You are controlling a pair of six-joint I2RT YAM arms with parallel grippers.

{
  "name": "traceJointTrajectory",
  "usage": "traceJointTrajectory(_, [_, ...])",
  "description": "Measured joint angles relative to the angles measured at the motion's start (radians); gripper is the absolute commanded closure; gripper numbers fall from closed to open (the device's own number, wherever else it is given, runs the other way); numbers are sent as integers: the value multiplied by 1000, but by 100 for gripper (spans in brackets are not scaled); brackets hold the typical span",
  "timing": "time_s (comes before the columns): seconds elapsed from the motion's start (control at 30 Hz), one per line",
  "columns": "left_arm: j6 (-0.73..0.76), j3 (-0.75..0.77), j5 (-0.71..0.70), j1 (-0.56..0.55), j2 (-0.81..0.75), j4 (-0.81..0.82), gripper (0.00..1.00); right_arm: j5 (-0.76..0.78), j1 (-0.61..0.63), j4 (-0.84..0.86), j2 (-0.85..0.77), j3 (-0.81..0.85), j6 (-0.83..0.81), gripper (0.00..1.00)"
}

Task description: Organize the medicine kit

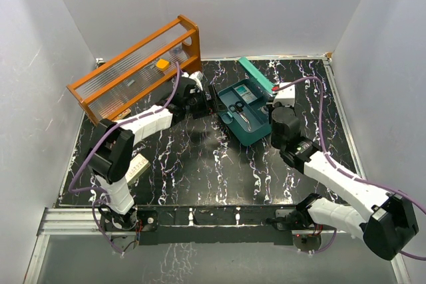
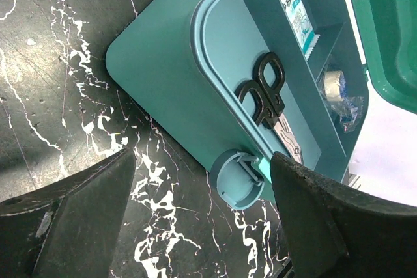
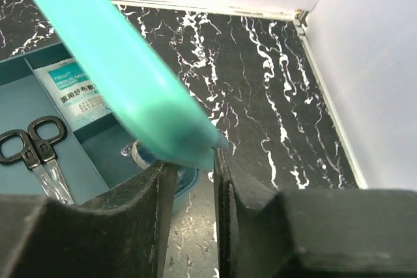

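Teal medicine kit (image 2: 163,76): right end effector (image 3: 195,167) pinches its lid (image 3: 124,63), left end effector (image 2: 202,161) spread wide just before its latch (image 2: 238,180)

Plain white walls (image 1: 266,4) enclose a black, white-veined marble tabletop (image 1: 200,164) on three sides.

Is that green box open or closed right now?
Open. The lid stands raised, its edge pinched by the right gripper, and scissors and a packet show inside the medicine kit.
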Motion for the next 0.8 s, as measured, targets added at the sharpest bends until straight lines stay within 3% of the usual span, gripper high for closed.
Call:
traceJointTrajectory(0.17, [1,1,0,0,0,2,18,-2,48,-30,-44,0,-52,59])
traceJointTrajectory(0.3, [5,0,-16,0,-1,2,19,-62,79,-154,-74,19,-46,53])
traceJointTrajectory(0.63, [17,-105,-123,3,-118,16,20,-396,97,-500,-139,164,52,46])
traceJointTrajectory(0.8, [12,-200,-137,4,-205,80,10,-449,97,-527,-126,216,172,38])
